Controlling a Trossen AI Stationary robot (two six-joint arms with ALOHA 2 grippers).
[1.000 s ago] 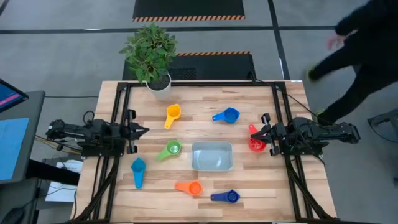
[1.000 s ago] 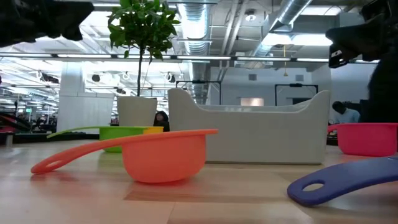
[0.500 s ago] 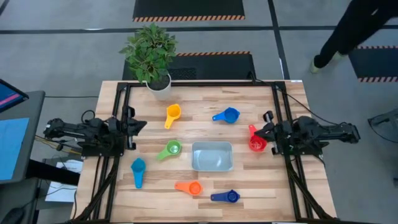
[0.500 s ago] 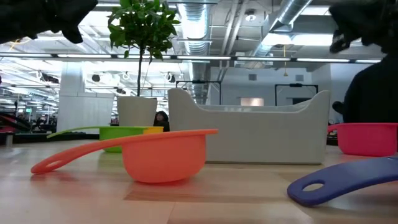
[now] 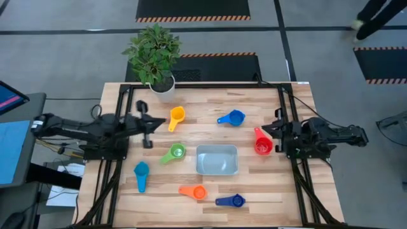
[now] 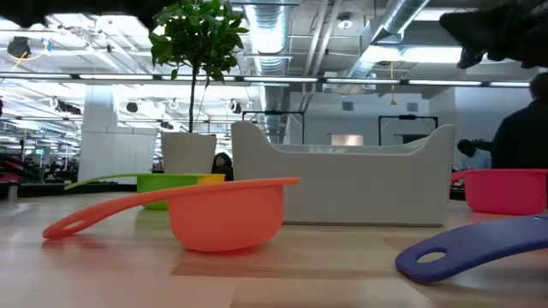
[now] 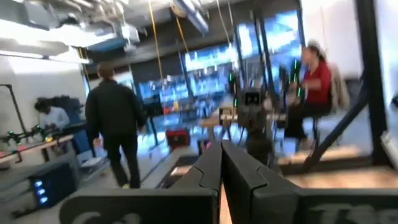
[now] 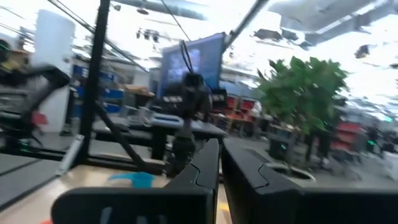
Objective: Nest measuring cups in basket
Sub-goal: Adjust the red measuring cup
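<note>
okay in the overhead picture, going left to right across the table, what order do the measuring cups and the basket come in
Light blue cup → green cup and yellow cup, about level → orange cup → basket → blue cup and dark blue cup, about level → red cup.

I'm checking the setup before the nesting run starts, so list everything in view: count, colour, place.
measuring cups: seven seen from above, none in the basket: yellow and blue at the far side, green left of the basket, red right of it, light blue, orange and dark blue along the near side
basket: one, pale grey-blue, table centre, nothing in it
plant: one, green in a white pot, far left edge
table: one, light wood
person: one, dark clothing, floor beyond the far right corner
left gripper: shut, above the table near the yellow cup
right gripper: shut, beside the red cup
</note>
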